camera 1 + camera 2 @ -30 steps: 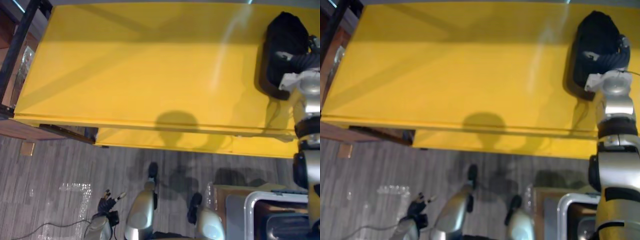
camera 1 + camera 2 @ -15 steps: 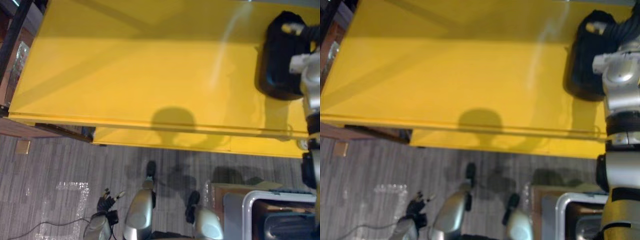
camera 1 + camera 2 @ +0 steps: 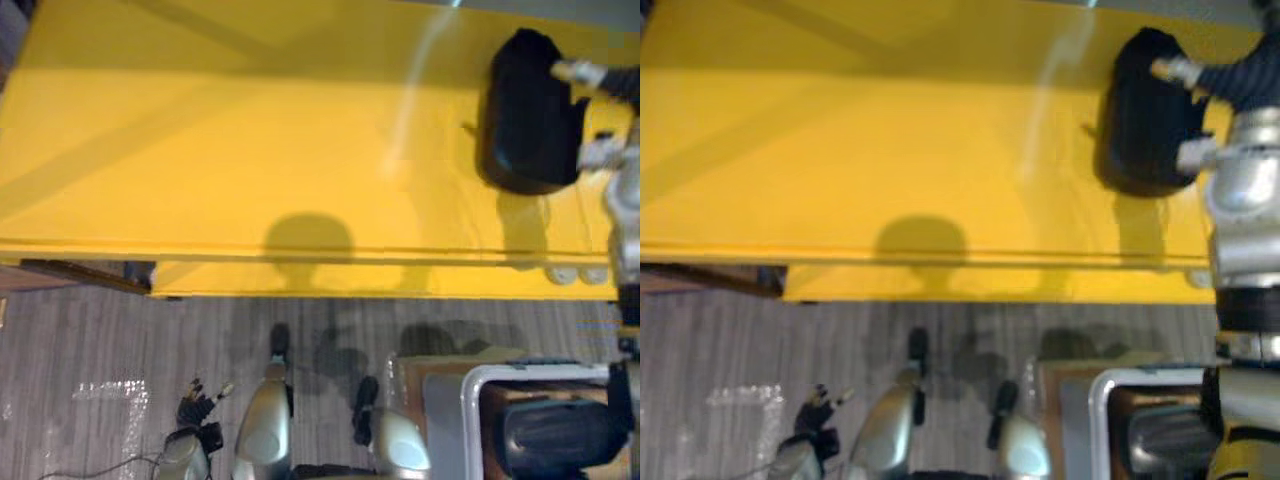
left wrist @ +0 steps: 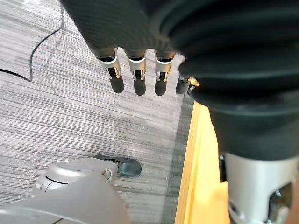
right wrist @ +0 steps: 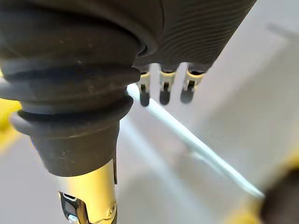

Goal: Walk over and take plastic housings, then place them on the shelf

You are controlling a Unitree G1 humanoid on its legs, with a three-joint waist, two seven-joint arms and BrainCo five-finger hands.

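Black housing [image 3: 525, 115] lies on yellow shelf [image 3: 250, 130], right hand [image 3: 1237, 82] seemingly just beside.

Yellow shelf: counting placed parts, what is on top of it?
One black plastic housing at its right end, right hand at its edge. The lower tier is mostly covered.

Likely a workshop: yellow shelf [image 3: 250, 130], grey plank floor [image 3: 80, 330].

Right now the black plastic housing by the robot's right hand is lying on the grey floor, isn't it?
Not quite. The black plastic housing by the right hand is lying on the yellow shelf, near its right end, not on the grey floor. The left eye view shows it.
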